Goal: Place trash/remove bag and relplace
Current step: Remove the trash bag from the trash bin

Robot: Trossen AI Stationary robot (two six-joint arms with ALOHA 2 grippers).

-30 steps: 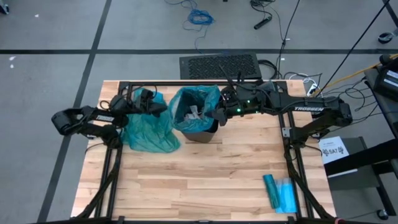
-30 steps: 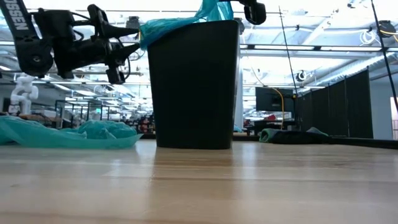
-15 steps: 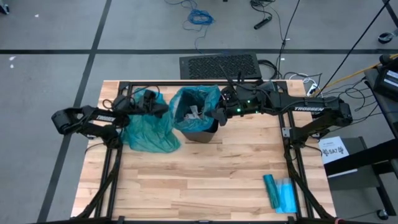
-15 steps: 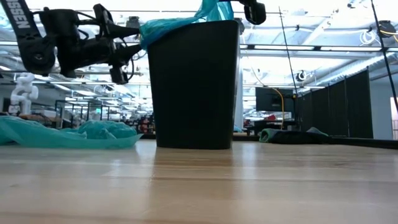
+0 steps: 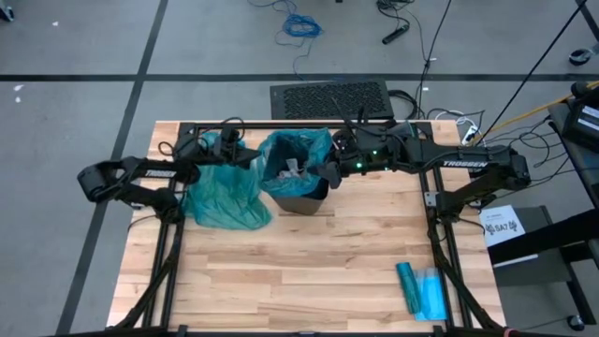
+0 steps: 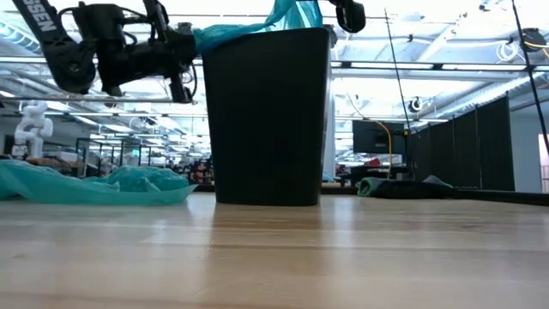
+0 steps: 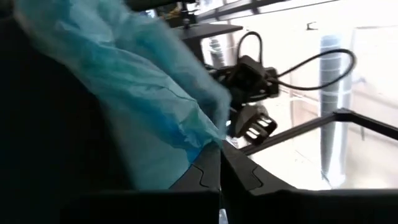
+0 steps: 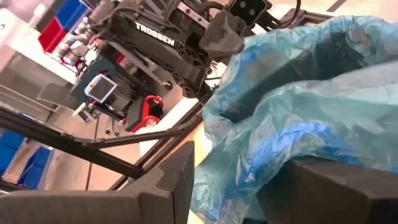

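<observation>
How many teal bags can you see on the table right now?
2 loose or fitted: one bag lining the black bin, and one crumpled bag lying flat beside it under the left arm. The flat teal packet near the table's front right corner may hold more.

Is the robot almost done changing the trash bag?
Not quite. Trash already sits in the bin, which has a teal bag in it, and another bag lies loose on the table. Right now the left gripper has its jaws shut on the bag's edge at the rim, and the right gripper holds the opposite edge. Whichever way that bag is going, that step looks unfinished.
</observation>
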